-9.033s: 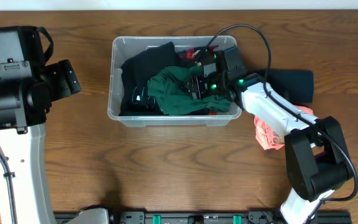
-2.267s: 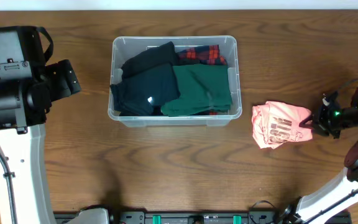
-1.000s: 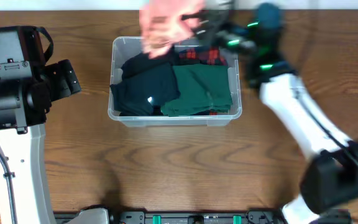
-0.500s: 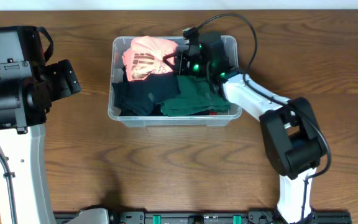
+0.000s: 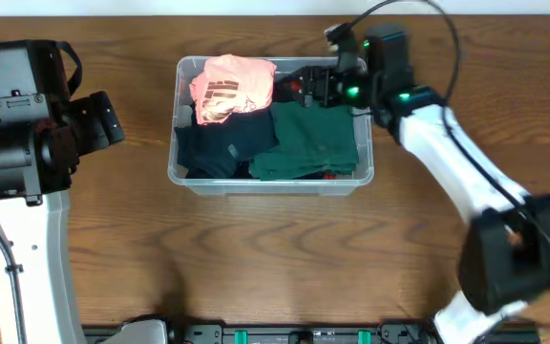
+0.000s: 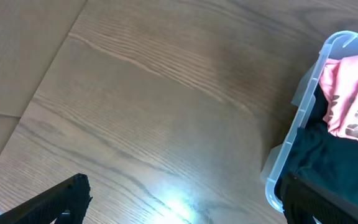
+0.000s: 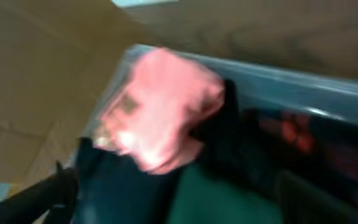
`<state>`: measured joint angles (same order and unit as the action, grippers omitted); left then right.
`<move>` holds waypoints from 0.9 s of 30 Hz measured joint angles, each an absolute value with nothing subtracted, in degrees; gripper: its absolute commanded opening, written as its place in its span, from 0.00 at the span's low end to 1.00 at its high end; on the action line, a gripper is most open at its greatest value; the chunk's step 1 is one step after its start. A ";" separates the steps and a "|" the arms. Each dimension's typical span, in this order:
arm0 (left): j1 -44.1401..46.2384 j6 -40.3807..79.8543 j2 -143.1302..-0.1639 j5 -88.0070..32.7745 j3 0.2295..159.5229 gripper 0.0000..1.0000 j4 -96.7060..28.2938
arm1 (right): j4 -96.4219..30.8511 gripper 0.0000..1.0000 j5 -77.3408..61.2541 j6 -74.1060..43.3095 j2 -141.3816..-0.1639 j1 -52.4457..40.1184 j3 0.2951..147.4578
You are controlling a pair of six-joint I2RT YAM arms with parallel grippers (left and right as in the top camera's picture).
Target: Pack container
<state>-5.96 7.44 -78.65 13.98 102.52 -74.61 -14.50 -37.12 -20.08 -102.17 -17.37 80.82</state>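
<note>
Over the far right corner of the container (image 5: 270,187) hangs the right gripper (image 5: 315,88). Going by the right wrist view, its fingers look spread with nothing between them, but that shot is badly smeared, so take it loosely. The container itself sits around the middle of the table (image 5: 256,253).

Inside the container:
- A pink garment (image 5: 229,84) is bunched in the far left corner.
- A green garment (image 5: 313,141) fills most of the right half.
- A dark navy garment (image 5: 220,151) lies at the near left.
- A sliver of red plaid (image 5: 292,86) shows by the far wall, right beside the gripper.

Progress-wise I'd call this pretty much packed. From overhead I can't spot any loose clothes outside the container. The only thing maybe left is the pink piece, which looks lumpy and rides up near the rim, so it might want pressing flat. No lid in sight, so no idea if closing is part of the job.

The left gripper (image 6: 185,186) is parked well off the container's left side, fingers wide apart, holding nothing.

Hard to make out:
- The plaid is mostly buried under the other clothes and the gripper.
- The container's bottom is completely covered, so I can't tell how many layers are stacked in there.
- The left wrist view only catches the left side of the container.
</note>
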 measured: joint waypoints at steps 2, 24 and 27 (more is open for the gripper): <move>-5.96 7.44 -78.65 13.98 102.52 0.98 -74.63 | -20.69 0.99 -36.14 -16.36 -96.27 -16.49 80.86; -5.96 7.44 -78.65 13.98 102.52 0.98 -74.61 | -46.02 0.99 -6.76 3.40 -50.28 -1.83 80.93; -5.96 7.44 -78.65 13.98 102.52 0.98 -74.63 | -50.39 0.99 -6.57 3.57 -49.15 -1.83 80.93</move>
<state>-5.96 7.44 -78.65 13.98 102.52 -74.63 -50.39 -6.57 3.57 -49.15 -1.83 80.93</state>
